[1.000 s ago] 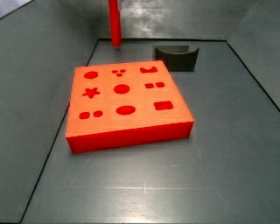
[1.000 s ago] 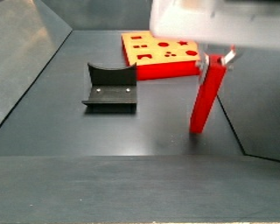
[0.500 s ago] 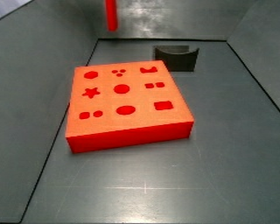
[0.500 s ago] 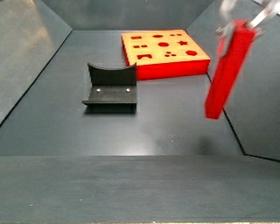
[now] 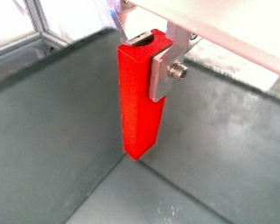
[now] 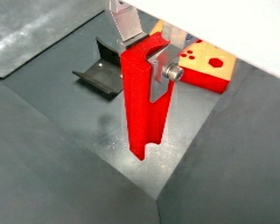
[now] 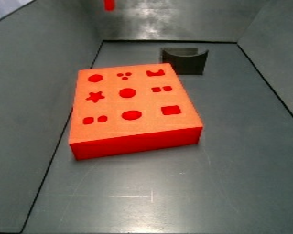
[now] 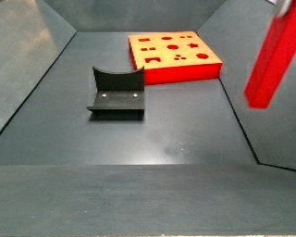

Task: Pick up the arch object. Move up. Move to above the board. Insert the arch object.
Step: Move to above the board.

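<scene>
Gripper (image 6: 150,54) clamped on a tall red rod (image 6: 143,109), high off floor; board (image 6: 205,65) below, beyond it.

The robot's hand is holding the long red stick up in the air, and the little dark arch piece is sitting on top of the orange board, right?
Not quite. The hand does hold the long red stick up in the air, but the little dark arch piece sits on the grey floor, apart from the orange board, not on top of it. Both side views show this.
</scene>
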